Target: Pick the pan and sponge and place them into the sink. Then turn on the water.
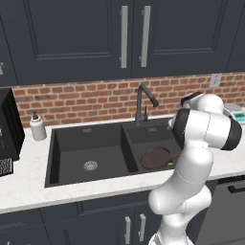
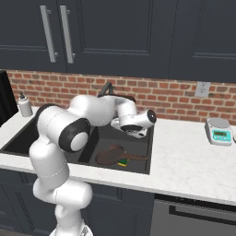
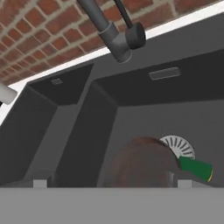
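So the pan is sitting in the right basin of the black sink, with the sponge lying right beside it, next to the silver drain. The claw hangs over that basin with its fingers spread wide, gripping nothing. Dark faucet stands behind the divider, no stream from it. White soap bottle on the bench, scale far right. Can't read any labels or writing anywhere.

White robot arm with dark joints.
Rounded glossy white segments are separated by black bands; a white wrist housing is seen.
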Controlling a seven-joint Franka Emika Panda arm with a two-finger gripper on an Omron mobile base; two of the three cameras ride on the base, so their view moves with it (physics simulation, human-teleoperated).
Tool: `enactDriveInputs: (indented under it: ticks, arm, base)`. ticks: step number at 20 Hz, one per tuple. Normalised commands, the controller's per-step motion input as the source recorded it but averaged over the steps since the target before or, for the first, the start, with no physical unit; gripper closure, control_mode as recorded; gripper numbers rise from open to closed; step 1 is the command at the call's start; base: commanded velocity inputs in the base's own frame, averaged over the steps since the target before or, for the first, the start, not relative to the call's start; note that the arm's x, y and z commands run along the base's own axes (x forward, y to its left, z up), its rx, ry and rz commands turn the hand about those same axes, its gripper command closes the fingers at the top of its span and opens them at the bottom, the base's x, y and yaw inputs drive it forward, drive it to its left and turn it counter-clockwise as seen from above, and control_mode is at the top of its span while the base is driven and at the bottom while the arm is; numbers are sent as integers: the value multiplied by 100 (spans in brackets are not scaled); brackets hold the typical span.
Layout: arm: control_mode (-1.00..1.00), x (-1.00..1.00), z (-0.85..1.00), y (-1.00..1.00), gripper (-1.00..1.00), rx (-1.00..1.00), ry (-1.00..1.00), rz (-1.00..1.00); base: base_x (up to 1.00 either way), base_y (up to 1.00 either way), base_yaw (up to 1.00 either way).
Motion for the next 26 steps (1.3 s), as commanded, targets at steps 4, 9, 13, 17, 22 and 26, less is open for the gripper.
enactDriveInputs:
  ticks: [4,9,13,17,22,26]
  arm:
    - [-100,10,1,0,-100,7,0,0]
    - [-100,21,0,4,-100,0,0,0]
    - [-100,31,0,1,-100,3,0,0]
    - [-100,35,0,0,-100,11,-1,0]
    - [-100,26,0,8,-100,10,-6,0]
    - [-100,28,0,14,-100,7,-2,0]
  base:
    - [0,0,0]
    - [0,0,0]
    - [0,0,0]
    - [0,0,0]
    - [0,0,0]
    - [0,0,0]
